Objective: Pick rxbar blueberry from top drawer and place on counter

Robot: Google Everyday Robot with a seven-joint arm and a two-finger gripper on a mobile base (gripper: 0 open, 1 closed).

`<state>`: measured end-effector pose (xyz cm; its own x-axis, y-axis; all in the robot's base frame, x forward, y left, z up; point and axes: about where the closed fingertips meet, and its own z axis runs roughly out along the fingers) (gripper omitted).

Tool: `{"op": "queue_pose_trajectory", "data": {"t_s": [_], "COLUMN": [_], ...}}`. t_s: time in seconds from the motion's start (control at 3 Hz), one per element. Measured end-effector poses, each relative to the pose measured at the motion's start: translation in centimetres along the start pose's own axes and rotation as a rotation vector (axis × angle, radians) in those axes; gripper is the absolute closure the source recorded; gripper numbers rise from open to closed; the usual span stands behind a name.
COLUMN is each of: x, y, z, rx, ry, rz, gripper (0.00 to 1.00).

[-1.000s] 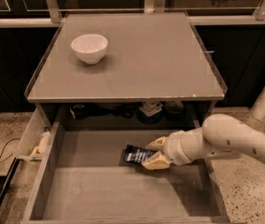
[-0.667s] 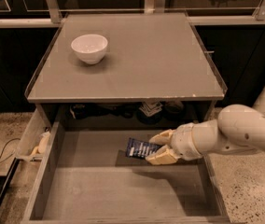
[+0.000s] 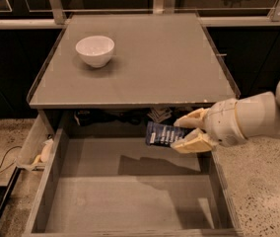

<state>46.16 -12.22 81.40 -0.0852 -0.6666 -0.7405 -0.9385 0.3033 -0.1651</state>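
1. Rxbar blueberry is pinched at its right end by the gripper. The two fingers are closed down to about the thickness of the wrapper, and the rest of the bar sticks out to the left, roughly level.
2. The bar hangs above the open top drawer, clear of the grey bottom, where its shadow falls. It is near the right wall and just below the front edge of the counter.
3. I judge this to be the lift-out, with the placing yet to come. I would draw back toward the drawer's front first and only then rise, so the bar and fingers do not catch the counter's lip.
4. The hold is on one end of a slick wrapper, so I would move slowly and avoid rolling the wrist.
5. The white bowl sits at the counter's back left. I would aim for the front right, well apart from it.
6. The arm reaches in from the right, so I would watch that the forearm clears the counter's near right corner.
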Motion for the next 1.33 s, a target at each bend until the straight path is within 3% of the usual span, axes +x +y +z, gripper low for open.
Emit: {"op": "queue_pose_trajectory", "data": {"t_s": [0.33, 1.0, 1.33], "x": [-4.0, -4.8, -6.8], "y": [-1.2, -2.3, -6.3], "z": [-5.6, -5.7, -6.0], "rx": [0.08, 0.108, 0.161], "ry": [0.027, 0.018, -0.008], "rz": [-0.072, -0.087, -0.121], "gripper": [1.0, 1.0, 1.0]}}
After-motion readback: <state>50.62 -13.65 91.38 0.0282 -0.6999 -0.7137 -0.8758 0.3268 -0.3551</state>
